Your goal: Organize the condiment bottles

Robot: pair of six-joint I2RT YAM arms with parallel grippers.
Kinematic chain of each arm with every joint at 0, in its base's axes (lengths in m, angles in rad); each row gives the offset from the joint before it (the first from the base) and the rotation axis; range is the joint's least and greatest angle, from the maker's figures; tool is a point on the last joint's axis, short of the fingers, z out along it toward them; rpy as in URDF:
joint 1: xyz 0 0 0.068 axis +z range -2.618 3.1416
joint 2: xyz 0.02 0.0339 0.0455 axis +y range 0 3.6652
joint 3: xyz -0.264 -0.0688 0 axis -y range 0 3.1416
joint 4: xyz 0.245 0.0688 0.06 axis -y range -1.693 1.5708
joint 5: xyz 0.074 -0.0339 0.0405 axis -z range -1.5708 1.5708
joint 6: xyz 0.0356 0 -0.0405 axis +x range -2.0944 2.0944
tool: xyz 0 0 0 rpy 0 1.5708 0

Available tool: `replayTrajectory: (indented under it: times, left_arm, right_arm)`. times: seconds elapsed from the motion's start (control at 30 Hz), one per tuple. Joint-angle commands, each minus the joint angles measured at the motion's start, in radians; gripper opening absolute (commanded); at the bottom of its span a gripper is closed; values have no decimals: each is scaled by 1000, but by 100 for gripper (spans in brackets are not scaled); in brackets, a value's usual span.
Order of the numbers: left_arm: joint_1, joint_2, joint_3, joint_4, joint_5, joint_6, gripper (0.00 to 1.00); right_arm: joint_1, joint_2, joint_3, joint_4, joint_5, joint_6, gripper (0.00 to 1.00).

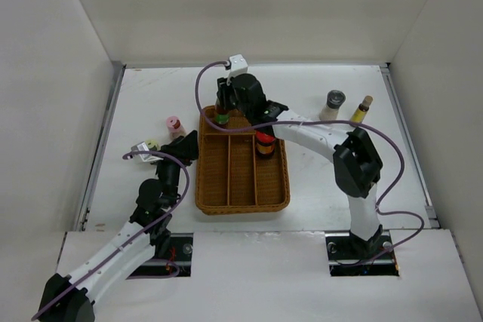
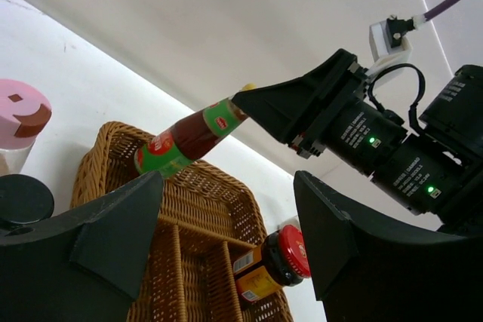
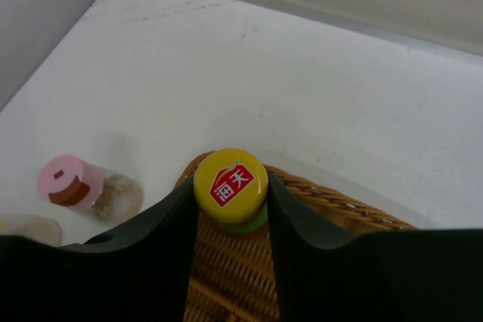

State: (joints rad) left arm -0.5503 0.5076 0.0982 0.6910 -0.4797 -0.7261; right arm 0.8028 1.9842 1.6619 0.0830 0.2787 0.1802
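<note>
While the right pincer [image 3: 231, 185] clamps the yellow-capped bottle [image 2: 192, 135] by its top, the bottle hangs just beneath it over the wicker tray [image 1: 241, 207].
Lower it straight and let go only once its base is seated; that base and the compartment under it are hidden. The left pincer [image 2: 226, 186] stands spread, holding nothing.

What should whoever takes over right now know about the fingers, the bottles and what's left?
Right gripper: fingers shut on the yellow-capped bottle at the far-left corner of the wicker tray; not released.
Left gripper: open, empty, left of the tray.
Done: red-capped jar in the tray.
Left: pink-capped bottle and pale-capped bottle on the table left of the tray; grey-capped jar and tan-capped bottle at far right.
</note>
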Motion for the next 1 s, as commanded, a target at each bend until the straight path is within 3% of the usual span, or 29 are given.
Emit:
replayTrajectory:
  times: [0.0,0.57,0.77,0.97]
  left_arm:
    - [6,-1,-3,22,-2,-15,70]
    - [20,29,1,22,13,-21,70]
    - [20,31,0,22,20,-21,70]
    - [17,49,1,25,23,-25,70]
  right_arm:
    - [16,-35,90,149,2,16,34]
    - [66,-39,-90,196,7,39,39]
    - [80,-59,-128,215,28,41,63]
    - [81,-94,-157,228,48,35,71]
